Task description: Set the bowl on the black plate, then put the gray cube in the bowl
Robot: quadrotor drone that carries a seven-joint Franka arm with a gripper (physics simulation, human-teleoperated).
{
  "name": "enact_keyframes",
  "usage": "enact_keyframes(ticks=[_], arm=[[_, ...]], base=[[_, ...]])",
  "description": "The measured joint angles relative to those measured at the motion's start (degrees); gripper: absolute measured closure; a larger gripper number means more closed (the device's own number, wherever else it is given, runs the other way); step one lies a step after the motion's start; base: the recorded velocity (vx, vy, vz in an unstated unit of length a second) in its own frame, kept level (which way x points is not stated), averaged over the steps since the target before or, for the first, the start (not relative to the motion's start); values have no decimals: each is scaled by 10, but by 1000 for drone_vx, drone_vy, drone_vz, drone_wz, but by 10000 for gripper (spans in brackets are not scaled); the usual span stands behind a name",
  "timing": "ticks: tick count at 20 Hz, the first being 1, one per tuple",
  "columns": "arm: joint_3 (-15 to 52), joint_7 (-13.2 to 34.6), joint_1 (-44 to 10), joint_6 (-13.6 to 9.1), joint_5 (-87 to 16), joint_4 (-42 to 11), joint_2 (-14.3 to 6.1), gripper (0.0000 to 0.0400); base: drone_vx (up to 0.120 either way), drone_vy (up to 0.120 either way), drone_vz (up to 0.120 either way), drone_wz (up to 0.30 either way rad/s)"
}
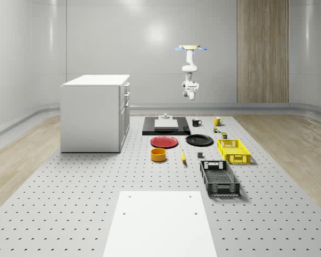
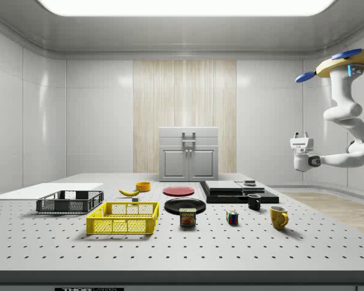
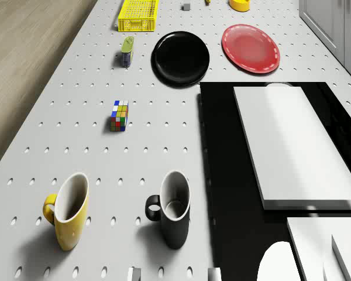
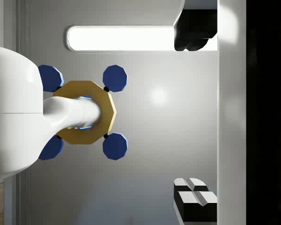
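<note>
The drone (image 1: 191,48) hovers high above the far end of the perforated table (image 1: 96,182), beyond the black slab (image 1: 166,126). Its arm hangs down and bends, and the gripper (image 2: 301,139) sits in mid-air at the arm's end, well above the tabletop and touching nothing. In the side view it is raised at the wrist and appears to point upward; how far apart its fingers stand cannot be told, and nothing is seen in its hold.

The bowl (image 1: 159,155) — orange-yellow, upright — stands on the table just in front of the red plate (image 1: 165,142), nearer the camera in the whole-scene view. The black plate (image 1: 199,140) lies beside the red plate, on its right in that view, with nothing on it. The gray cube (image 1: 200,156) is a small block on the table between the black plate and the black crate (image 1: 220,178), close to the yellow crate (image 1: 234,150).

In the drone view a yellow mug (image 3: 67,209) and a black mug (image 3: 171,207) stand side by side next to the slab, with a colour-puzzle cube (image 3: 119,115) further along.
</note>
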Motion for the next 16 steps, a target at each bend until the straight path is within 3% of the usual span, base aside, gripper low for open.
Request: enact_keyframes(ticks=[9,16], arm=[[1,-1,-2,-77,1,108,27,0],[2,-1,-3,-104,1,156,45,0]], base=[[4,-4,0,0],[120,-120,0,0]])
